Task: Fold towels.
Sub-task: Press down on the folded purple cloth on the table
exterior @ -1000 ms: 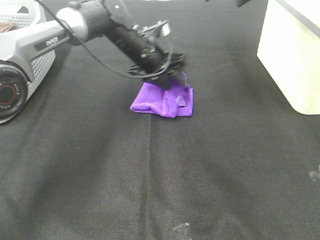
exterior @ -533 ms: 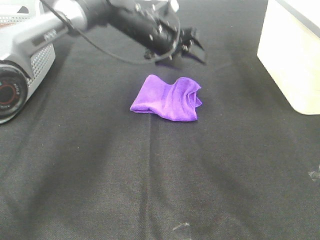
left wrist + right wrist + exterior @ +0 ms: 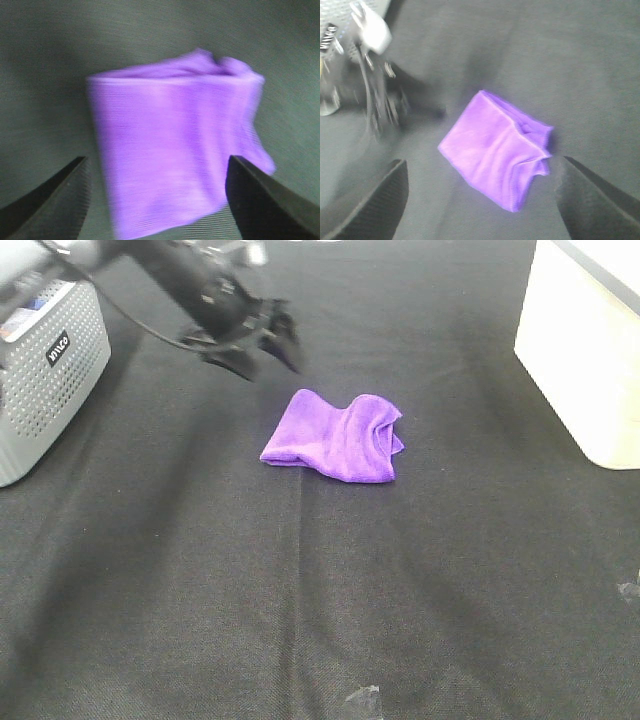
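Note:
The purple towel [image 3: 335, 436] lies folded in a loose, rumpled bundle on the black cloth table, near the middle. My left gripper [image 3: 263, 346] is open and empty, in the air behind and to the left of the towel, apart from it. In the left wrist view the towel [image 3: 175, 150] shows blurred between my spread fingers [image 3: 45, 202]. My right gripper [image 3: 482, 161] is open and empty, high above the towel [image 3: 495, 150]. It is out of the exterior view.
A grey perforated basket [image 3: 45, 370] stands at the far left. A cream box [image 3: 585, 350] stands at the back right. The table is covered in black cloth [image 3: 320, 620]. The left arm [image 3: 375, 95] shows blurred in the right wrist view.
My left gripper let go of the towel, rose and swung back to the left. The towel stays on the table in a folded bundle.

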`<state>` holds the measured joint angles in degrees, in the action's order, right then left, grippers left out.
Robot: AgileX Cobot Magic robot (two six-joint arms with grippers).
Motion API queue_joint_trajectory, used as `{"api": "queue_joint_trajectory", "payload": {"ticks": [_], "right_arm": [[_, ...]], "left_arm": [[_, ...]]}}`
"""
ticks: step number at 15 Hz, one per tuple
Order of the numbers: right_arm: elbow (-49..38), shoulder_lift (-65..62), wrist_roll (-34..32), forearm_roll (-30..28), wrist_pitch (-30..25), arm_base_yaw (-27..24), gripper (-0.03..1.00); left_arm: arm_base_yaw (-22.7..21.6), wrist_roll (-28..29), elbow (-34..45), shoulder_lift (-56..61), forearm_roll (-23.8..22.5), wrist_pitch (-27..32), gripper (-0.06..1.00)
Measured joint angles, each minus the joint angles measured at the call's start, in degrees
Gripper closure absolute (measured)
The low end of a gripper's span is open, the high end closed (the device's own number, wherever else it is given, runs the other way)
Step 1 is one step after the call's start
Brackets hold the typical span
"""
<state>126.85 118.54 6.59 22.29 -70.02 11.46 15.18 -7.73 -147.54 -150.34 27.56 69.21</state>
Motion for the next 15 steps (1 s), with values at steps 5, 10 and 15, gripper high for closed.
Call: {"api": "queue_joint_trajectory", "payload": {"ticks": [5,10,15], "right_arm": [[-14.2,1.7,19.9,14.3,0.0,0.0,0.21],[-16.2,14.8,36.2,27.2,0.2,0.0,0.21],[-16.2,22.6,37.6,26.9,2.8,0.1,0.21]], "left_arm": [[-5.4,4.6,0.0,6.4,-12.8,0.2,0.26],[-6.5,5.0,-0.1,10.8,-15.4,0.2,0.26],[-6.5,5.0,-0.1,10.8,-15.4,0.3,0.26]]}}
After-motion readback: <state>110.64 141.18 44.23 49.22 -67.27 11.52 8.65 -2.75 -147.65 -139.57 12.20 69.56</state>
